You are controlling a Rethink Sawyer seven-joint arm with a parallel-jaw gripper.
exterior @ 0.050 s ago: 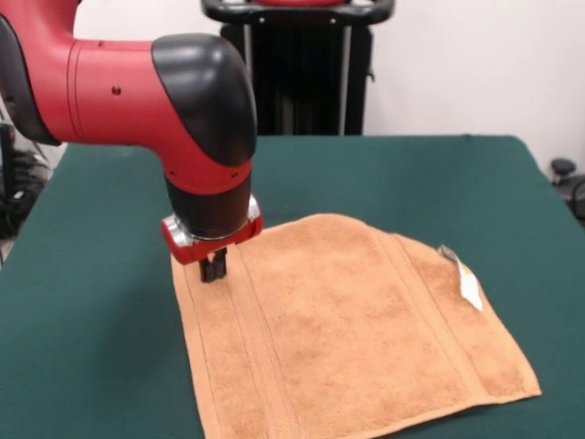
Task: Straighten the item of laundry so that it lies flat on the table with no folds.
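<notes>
Front view: towel (352,334) is spread nearly flat on green desk (91,347), white tag (469,285) at one edge, tool (212,267) pressed together on its corner.

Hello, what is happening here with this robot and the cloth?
A red and black robot arm is working on a tan-orange towel that lies on a green table. Its hand is down at the towel's far left corner, touching or just above the fabric. The fingers look close together, but whether they pinch the cloth cannot be told. The towel is almost spread flat; the edge near its white tag on the right looks slightly raised.
</notes>
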